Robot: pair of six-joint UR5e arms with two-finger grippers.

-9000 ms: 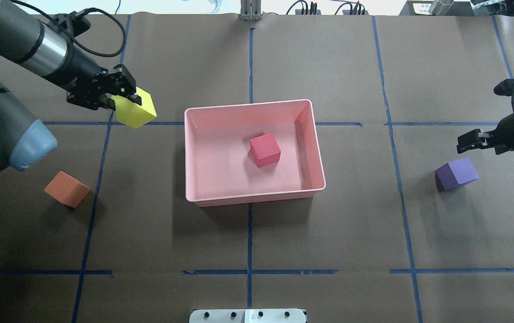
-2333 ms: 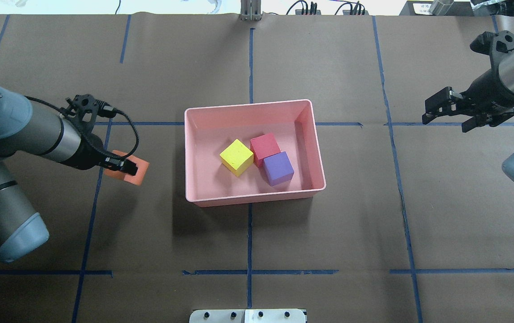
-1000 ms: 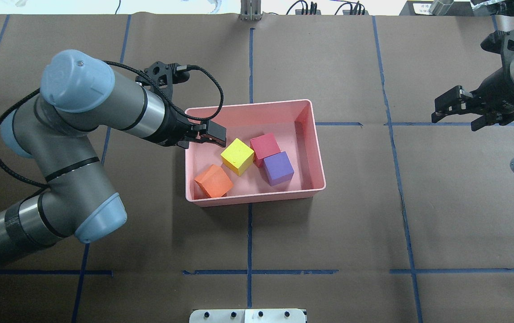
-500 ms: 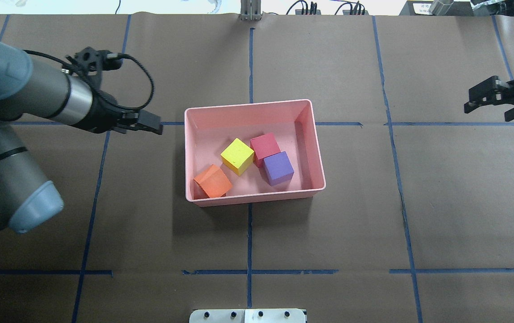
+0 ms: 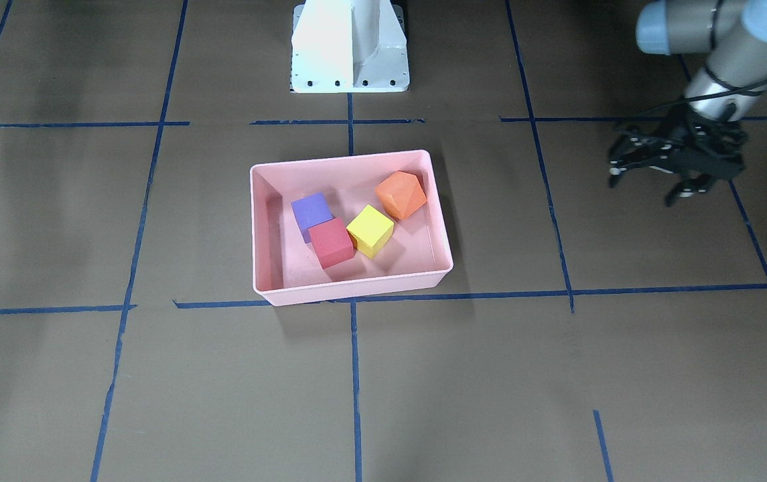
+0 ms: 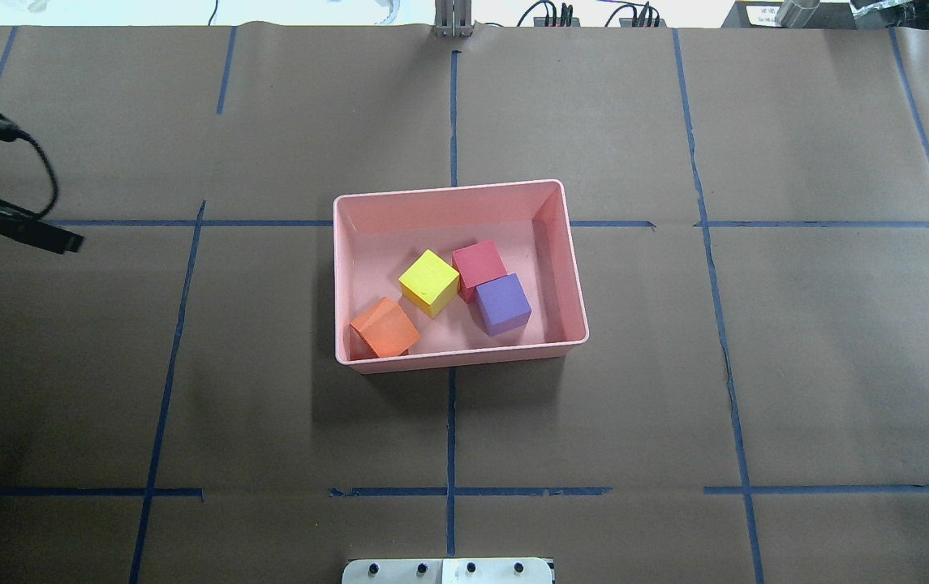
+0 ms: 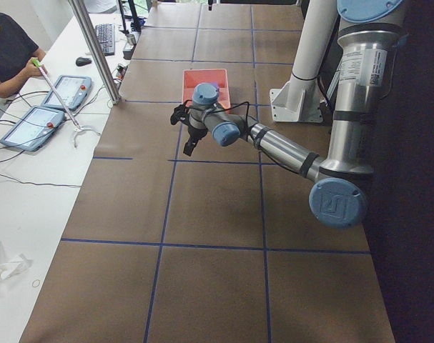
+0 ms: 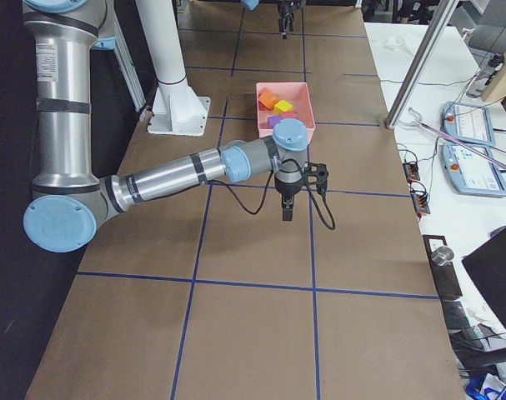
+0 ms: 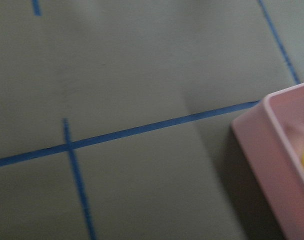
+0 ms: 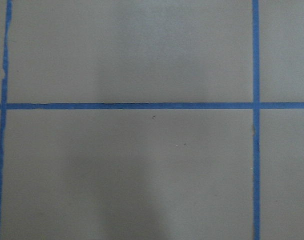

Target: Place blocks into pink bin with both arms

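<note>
- My left end effector [image 5: 642,189] hangs over the brown paper-covered counter [image 6: 594,405] near its left edge, well apart from the bin. Its 2 black fingers [image 5: 631,157] are spread wide and hold nothing.
- My right end effector [image 8: 287,207] points straight down over the counter near its right edge. Only a side view shows it properly, but its fingers are spread wide.
- The shallow rectangular pale pink plastic bin [image 6: 448,188] sits at the middle of the counter, and all 4 small foam cubes lie inside it.
- The yellow foam cube [image 6: 429,281] touches the red foam cube [image 6: 479,265]. The red one in turn touches the purple foam cube [image 6: 503,302], which lies toward the counter's right edge.
- The orange foam cube [image 6: 384,327] sits tilted in the bin's corner toward the counter's left edge and the edge nearest my base. It leans against the wall, just beside the yellow one.
- Blue tape lines [image 6: 451,422] cross the counter in a grid.
</note>
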